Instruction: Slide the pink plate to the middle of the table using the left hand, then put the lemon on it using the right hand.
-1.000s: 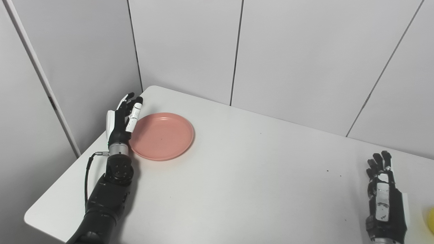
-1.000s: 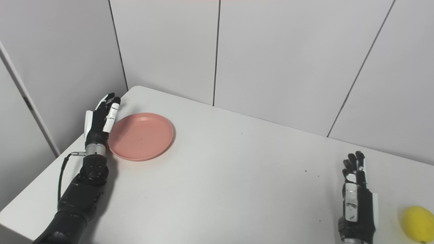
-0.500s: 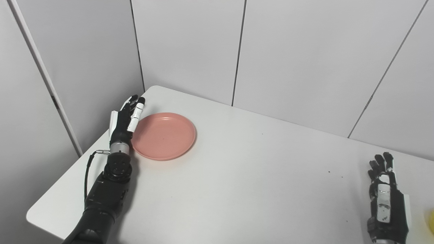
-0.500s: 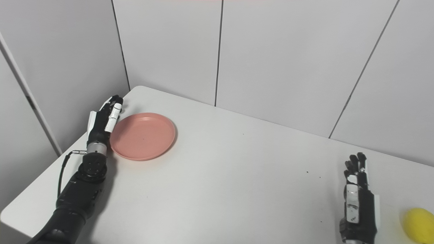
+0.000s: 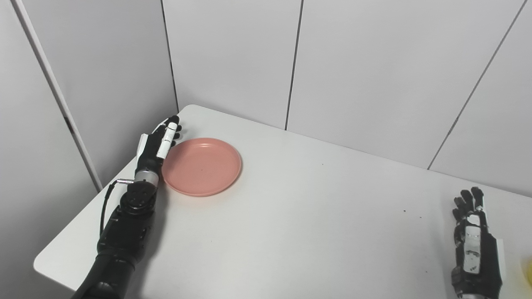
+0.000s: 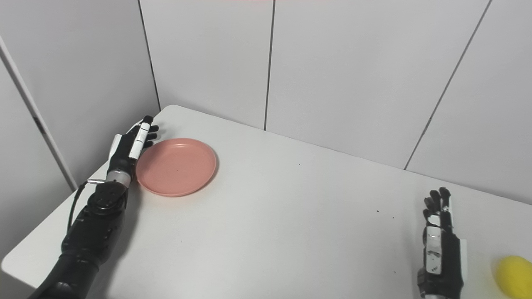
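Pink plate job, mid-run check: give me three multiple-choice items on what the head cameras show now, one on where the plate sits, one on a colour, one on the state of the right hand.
1. Where is the pink plate on the table?
A. Near the far left corner
B. In the middle
C. By the right edge

2. What colour is the lemon?
A. Green
B. Yellow
C. Orange

3. What is the right hand doing?
A. Holding the lemon
B. Pressing on the plate
C. Open, holding nothing

Answers:
1 A: the plate lies near the far left corner, with the left hand at its left rim.
2 B: the fruit at the lower right of the right eye view is plainly yellow.
3 C: its fingers are spread and empty, and the lemon lies apart to its right.
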